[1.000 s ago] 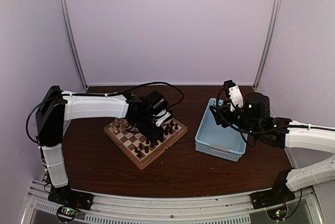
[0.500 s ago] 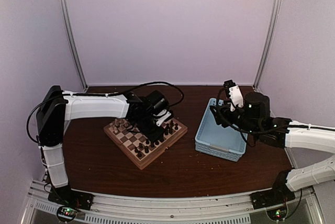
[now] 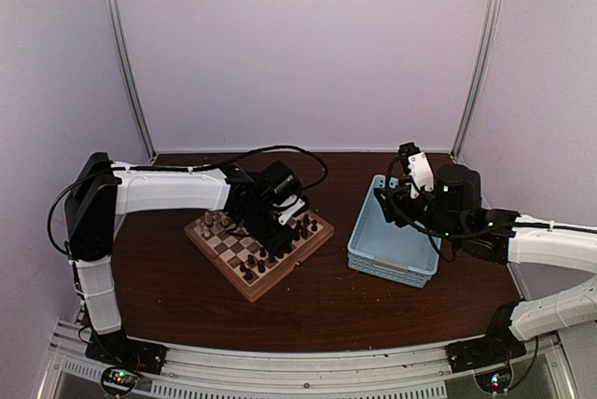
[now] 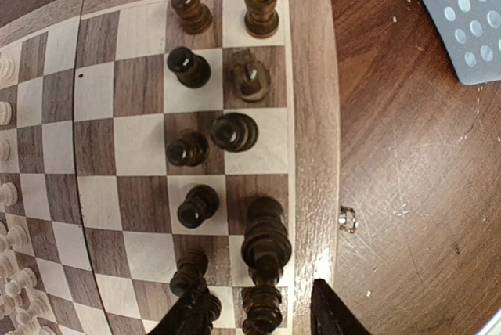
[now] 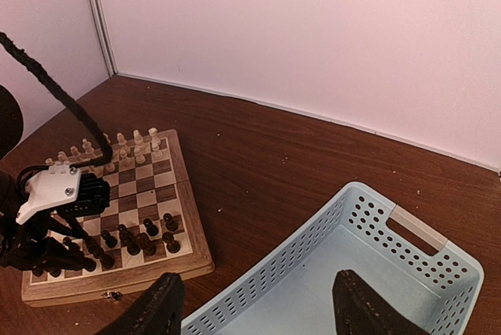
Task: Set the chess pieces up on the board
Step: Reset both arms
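Note:
The board point(image 3: 244, 289) lies left of centre on the table, turned at an angle; it also shows in the left wrist view point(image 4: 313, 116) and the right wrist view point(image 5: 200, 253). Dark chess pieces point(image 4: 235, 131) stand in two rows at its right edge point(image 5: 133, 237). Cream pieces point(image 5: 117, 147) stand along the far left edge point(image 3: 213, 224). My left gripper point(image 4: 262, 315) is open low over the dark rows, one finger on each side of a dark piece point(image 4: 264, 304) on the edge row. My right gripper point(image 5: 254, 311) is open and empty above the basket.
A light blue lattice basket point(image 3: 392, 264) sits right of the board, with nothing showing inside point(image 5: 407, 225); its corner shows in the left wrist view point(image 4: 470, 14). A small metal clasp point(image 4: 348, 217) sticks out of the board's edge. Walls close the back and sides.

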`<action>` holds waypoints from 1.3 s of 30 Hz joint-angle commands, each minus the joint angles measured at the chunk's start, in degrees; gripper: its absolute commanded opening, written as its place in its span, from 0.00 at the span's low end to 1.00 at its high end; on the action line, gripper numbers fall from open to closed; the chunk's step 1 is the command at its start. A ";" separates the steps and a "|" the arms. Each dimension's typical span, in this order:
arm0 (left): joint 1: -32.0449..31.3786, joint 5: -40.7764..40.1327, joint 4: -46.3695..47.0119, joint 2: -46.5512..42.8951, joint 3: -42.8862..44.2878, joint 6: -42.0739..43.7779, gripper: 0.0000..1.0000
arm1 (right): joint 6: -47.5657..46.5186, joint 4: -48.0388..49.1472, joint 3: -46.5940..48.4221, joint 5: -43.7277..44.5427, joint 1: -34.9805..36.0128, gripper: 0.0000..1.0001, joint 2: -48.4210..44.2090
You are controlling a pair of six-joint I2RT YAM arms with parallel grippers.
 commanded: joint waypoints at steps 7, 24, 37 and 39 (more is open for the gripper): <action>-0.16 -1.22 -5.04 -7.26 1.54 0.74 0.45 | -3.21 -4.42 3.29 2.01 -0.81 0.68 -3.21; 11.92 -15.52 4.52 -39.01 -11.59 -2.79 0.98 | -9.53 -17.40 12.17 14.85 -5.79 0.85 -11.03; 23.78 -18.66 9.27 -46.46 -21.28 -6.30 0.98 | -9.28 -11.20 5.49 21.51 -7.76 1.00 -14.00; 25.20 -19.51 11.90 -46.25 -23.45 -5.54 0.98 | -6.13 -10.79 4.57 22.62 -9.93 1.00 -13.18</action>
